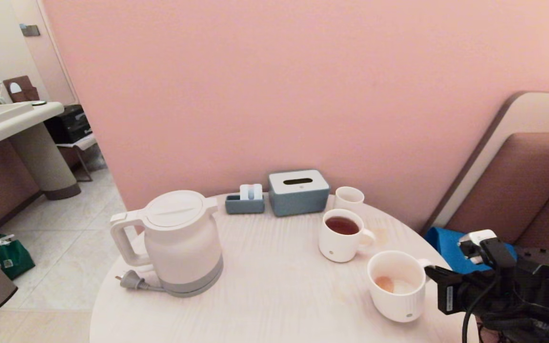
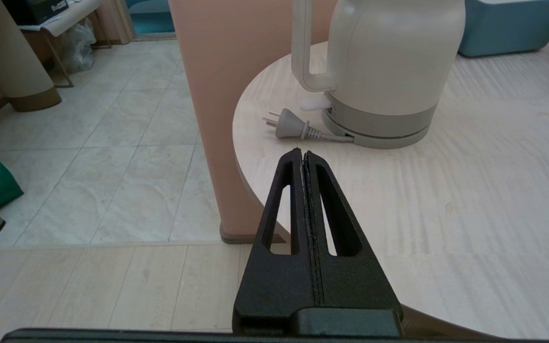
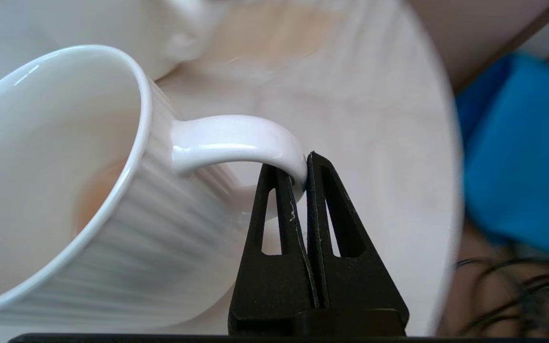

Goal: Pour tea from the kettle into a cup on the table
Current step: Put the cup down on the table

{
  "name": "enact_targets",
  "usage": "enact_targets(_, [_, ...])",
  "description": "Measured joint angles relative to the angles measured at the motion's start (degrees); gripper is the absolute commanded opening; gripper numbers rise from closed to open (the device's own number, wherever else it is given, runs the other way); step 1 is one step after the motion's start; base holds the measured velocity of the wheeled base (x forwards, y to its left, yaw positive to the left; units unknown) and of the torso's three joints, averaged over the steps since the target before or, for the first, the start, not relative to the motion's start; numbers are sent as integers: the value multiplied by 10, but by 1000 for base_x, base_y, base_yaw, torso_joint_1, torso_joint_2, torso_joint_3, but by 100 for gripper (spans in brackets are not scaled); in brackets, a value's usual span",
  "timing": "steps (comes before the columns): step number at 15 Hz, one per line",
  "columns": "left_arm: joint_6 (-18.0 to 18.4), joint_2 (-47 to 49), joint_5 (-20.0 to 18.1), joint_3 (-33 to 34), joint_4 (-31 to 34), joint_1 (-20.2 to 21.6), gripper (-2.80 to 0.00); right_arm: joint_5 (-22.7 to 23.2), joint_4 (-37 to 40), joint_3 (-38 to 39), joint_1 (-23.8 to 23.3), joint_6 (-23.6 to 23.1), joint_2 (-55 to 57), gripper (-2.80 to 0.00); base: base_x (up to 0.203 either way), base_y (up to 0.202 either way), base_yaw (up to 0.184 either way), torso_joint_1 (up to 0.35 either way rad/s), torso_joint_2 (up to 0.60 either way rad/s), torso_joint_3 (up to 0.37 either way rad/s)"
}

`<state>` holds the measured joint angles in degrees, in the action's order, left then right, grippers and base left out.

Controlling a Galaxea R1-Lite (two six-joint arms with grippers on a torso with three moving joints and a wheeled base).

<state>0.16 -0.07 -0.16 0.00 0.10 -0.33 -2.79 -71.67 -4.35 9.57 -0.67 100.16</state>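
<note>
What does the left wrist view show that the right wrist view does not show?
Only the left wrist view shows the kettle with its grey plug lying on the table, the tiled floor, and the left hand, shut on nothing and away from the kettle.

Only the right wrist view shows the cup with a little pale tea at its bottom, and the right hand, shut on the cup's handle.

Both show the pale wooden table and black fingers closed together.
</note>
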Motion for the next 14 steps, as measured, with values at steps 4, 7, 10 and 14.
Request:
enact_targets(4, [0, 0, 0, 0, 0, 0, -280, -70, -17, 13, 51, 85, 12, -280, 0, 0, 0, 0, 0, 0])
enact_targets(7, [0, 0, 0, 0, 0, 0, -280, -143, -65, 19, 97, 116, 42, -280, 0, 0, 0, 0, 0, 0])
enact_targets(10, [0, 0, 0, 0, 0, 0, -280, -204, -132, 35, 141, 132, 80, -280, 0, 0, 0, 0, 0, 0])
enact_targets(14, [0, 0, 0, 0, 0, 0, -280, -292, -146, 43, 198, 191, 121, -280, 0, 0, 0, 0, 0, 0])
